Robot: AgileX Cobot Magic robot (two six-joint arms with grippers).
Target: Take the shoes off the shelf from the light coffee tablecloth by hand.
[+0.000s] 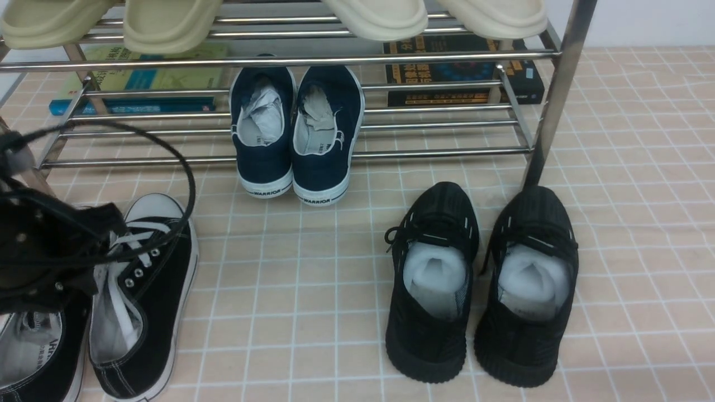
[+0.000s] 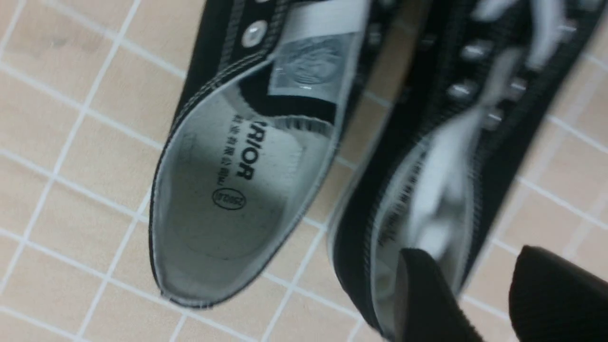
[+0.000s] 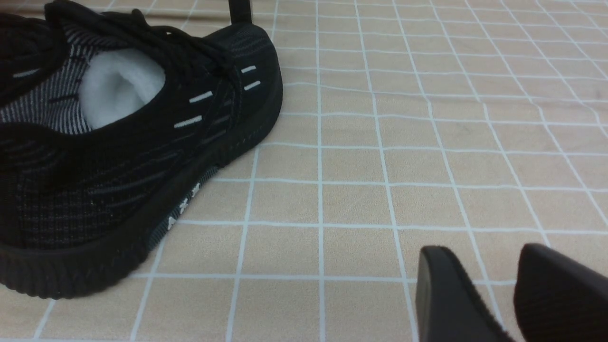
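L hand over the sneaker pair, jaws apart; pair is down on the cloth.
L hand (image 2: 475,256) parted, holding nothing, one finger over a shoe's opening. Shoes (image 1: 139,290) lie side by side on the light coffee tablecloth (image 1: 313,290) at 8 o'clock in front view, off the shelf (image 1: 435,151) at 12. R hand (image 3: 487,251) open. Prob. light; canvas soft, sole stiffer. Pinch heel collar, avoid laces.

Two blue shoes (image 1: 324,162) stand side by side. Two all-black shoes (image 1: 424,335) hold white stuffing (image 1: 433,273). Pale slippers (image 1: 167,25) sit up high.
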